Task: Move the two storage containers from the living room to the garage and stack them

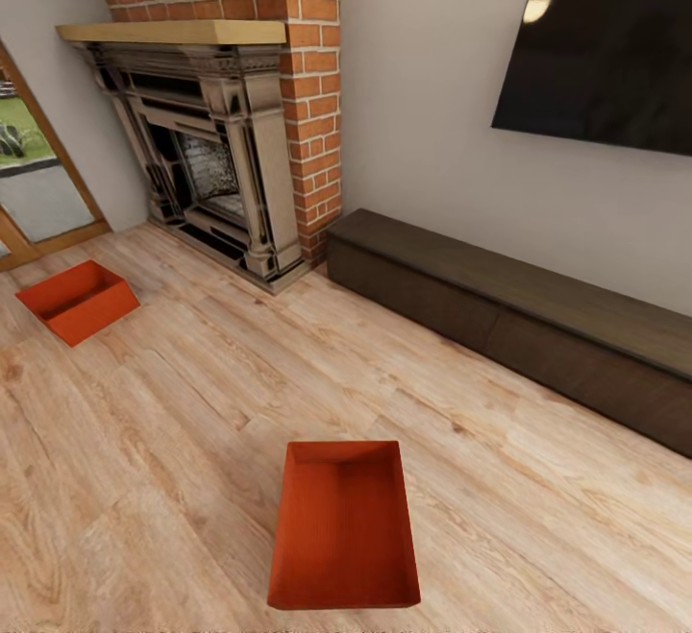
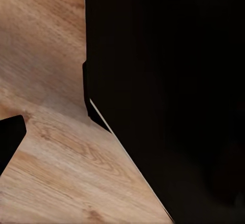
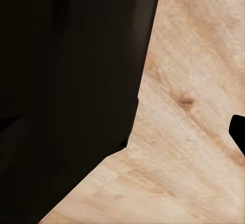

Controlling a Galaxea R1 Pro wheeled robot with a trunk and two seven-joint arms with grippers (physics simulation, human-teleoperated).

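I am in the living room, looking down on a light wood plank floor (image 1: pixel 192 402). One orange-red storage container (image 1: pixel 344 527) lies close in front of me, open side up and empty, its long side running away from me. The other storage container (image 1: pixel 77 300) sits farther off at the left, near the fireplace and turned at an angle. The left wrist view has a dark fingertip (image 2: pixel 9 140) at its edge over the planks. The right wrist view has a similar dark fingertip (image 3: pixel 239 132). Neither view reveals how the jaws stand.
A brick fireplace (image 1: pixel 221 153) with a wooden mantel stands at the back left. A long dark low cabinet (image 1: pixel 519 316) runs along the right wall under a black wall screen (image 1: pixel 605 47). A glazed door (image 1: pixel 38 191) is at the far left. Dark robot body (image 2: pixel 168 91) looms in both wrist views.
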